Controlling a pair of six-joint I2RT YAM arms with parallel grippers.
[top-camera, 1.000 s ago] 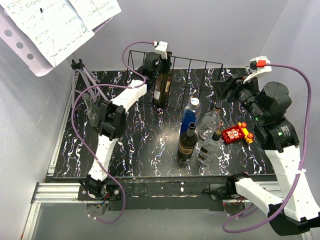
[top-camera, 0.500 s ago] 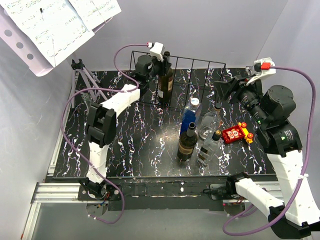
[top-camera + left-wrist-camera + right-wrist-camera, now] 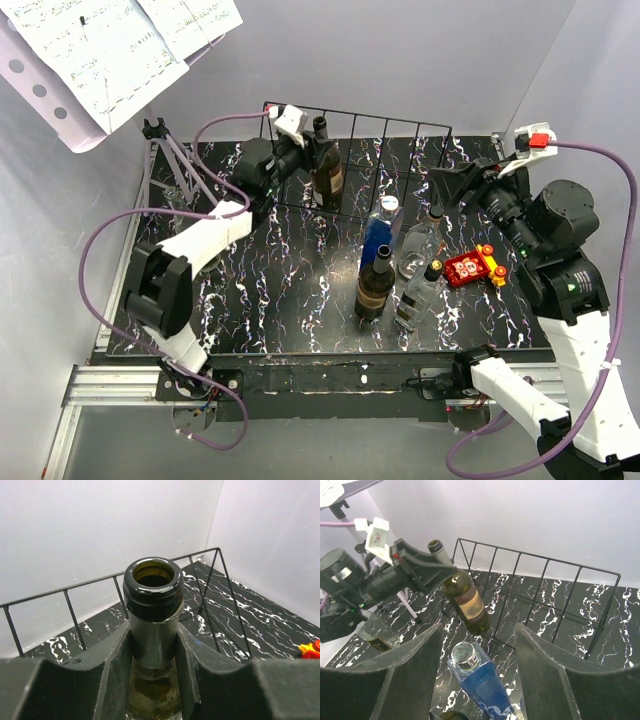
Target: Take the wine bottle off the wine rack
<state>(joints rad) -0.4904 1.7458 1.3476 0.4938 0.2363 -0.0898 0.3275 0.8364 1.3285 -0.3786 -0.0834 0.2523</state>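
left wrist shows our left tool (image 3: 153, 641) clamped on the wine bottle (image 3: 152, 587) neck; it is at the left end of the wine rack (image 3: 383, 119), upper centre of the top view; our right tool (image 3: 477, 635) gapes wide

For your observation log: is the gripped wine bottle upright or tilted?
Upright: the top view shows the wine bottle hardly leaning, neck in left jaws.

Bottles (image 3: 378, 236) before wine rack (image 3: 385, 119)
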